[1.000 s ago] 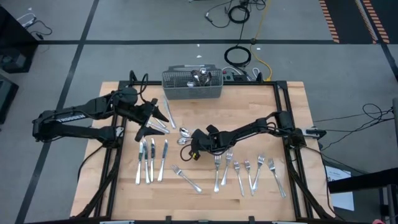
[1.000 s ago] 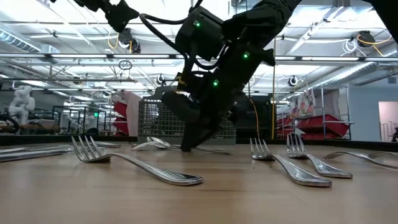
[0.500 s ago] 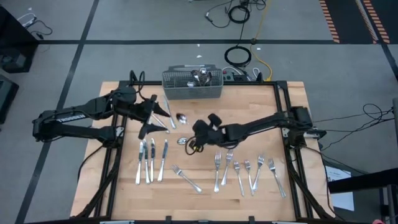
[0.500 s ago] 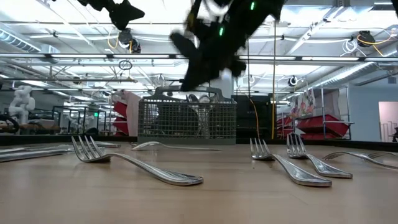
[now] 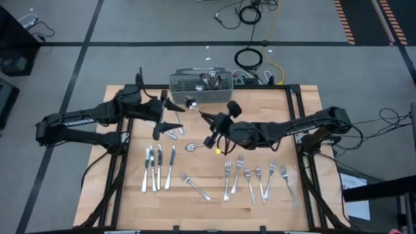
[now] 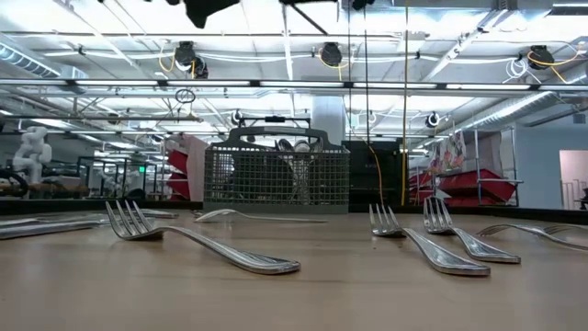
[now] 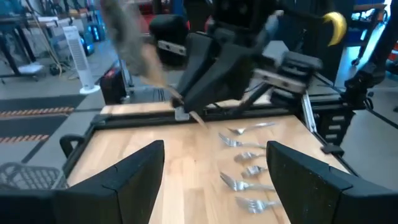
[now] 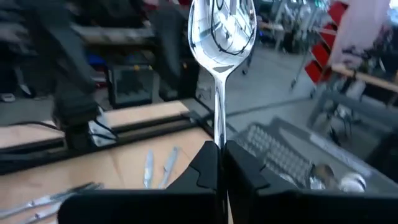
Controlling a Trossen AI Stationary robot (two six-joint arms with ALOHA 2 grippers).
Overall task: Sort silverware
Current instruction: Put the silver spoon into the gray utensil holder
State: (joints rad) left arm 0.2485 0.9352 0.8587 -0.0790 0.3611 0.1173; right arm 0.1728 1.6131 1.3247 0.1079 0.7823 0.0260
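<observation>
Item 1. My right hand [image 5: 209, 127], lifted above the middle of the pale wooden plank surface [image 5: 299, 104], fingers [image 8: 205, 168] clamped together on the slim stem of a polished silver metal spoon [image 8: 221, 28]. I grip low on the handle so the oval, mirror-bright bowl stands out beyond my fingertips, free to go in first. In the high view the bowl [image 5: 191, 103] points away from my hand toward the basket.

Item 2. Grey wire-mesh cutlery basket [image 5: 201, 88], rectangular, open-topped, just beyond the spoon's bowl at the surface's far edge. A few shiny pieces already stand in it. I judge it the spoon's destination.

Item 3. My left hand [image 5: 160, 117], beside my right hand on its left side, fingers [image 7: 127, 177] wide apart and holding nothing; it hovers over a small cluster of silver pieces.

Item 4. One loose silver spoon [image 5: 192, 147] lying flat, just below my right hand.

Item 5. Row of flat-bladed silver table knives [image 5: 158, 167], laid side by side, nearer the front than my left hand.

Item 6. Group of four-tined silver forks [image 5: 257, 177], curved, smooth, handles toward the front edge, below and outward of my right hand. Like lies with like, which suits sorting.
</observation>
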